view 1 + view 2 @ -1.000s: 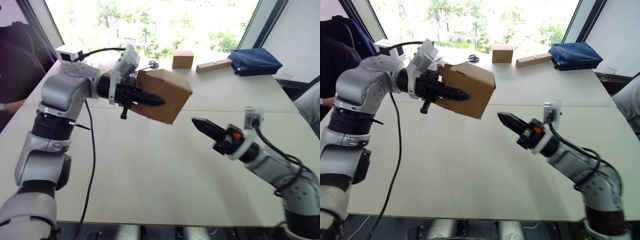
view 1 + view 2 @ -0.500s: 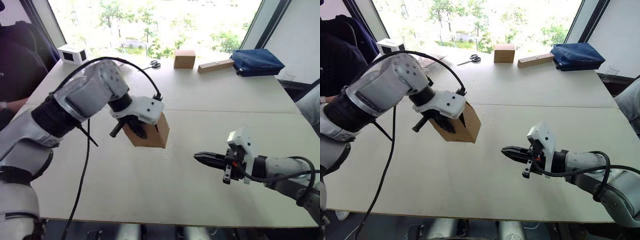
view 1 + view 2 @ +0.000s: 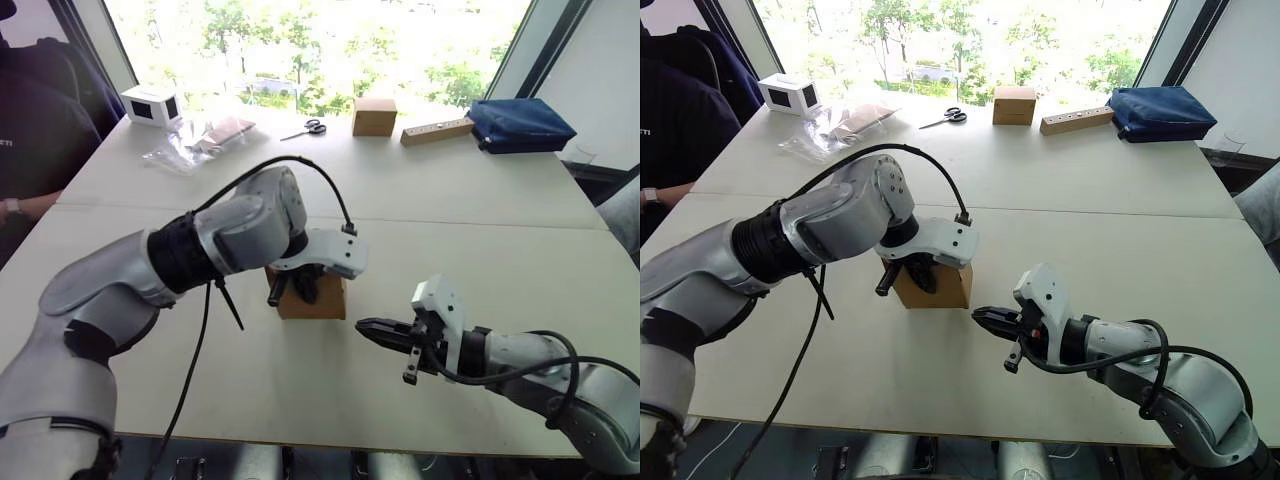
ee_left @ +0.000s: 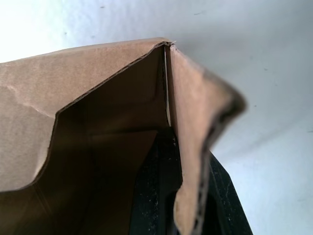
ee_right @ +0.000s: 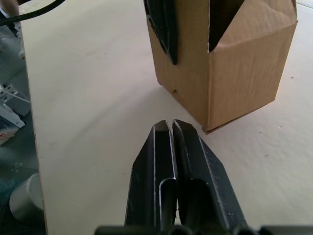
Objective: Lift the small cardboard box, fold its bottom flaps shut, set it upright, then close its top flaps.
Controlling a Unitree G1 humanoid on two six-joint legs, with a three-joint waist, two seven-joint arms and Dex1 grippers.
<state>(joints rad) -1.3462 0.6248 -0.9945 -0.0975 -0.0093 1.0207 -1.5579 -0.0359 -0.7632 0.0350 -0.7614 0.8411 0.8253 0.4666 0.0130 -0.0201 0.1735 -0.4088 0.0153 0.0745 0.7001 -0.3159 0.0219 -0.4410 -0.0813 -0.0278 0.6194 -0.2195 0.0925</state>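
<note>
Your right gripper [image 3: 980, 317] hovers nearest you over the table [image 3: 1120, 215], jaws closed on nothing. Just past it, at one o'clock in the right wrist view, the small cardboard box [image 3: 940, 287] stands upright, your left gripper [image 3: 305, 290] clamping one wall.

Bright daylight comes in through the window [image 3: 330, 50] at the back and washes it out white. The table [image 3: 450, 190] looks pale, with soft shadows. The left wrist view is blurry up close.
</note>
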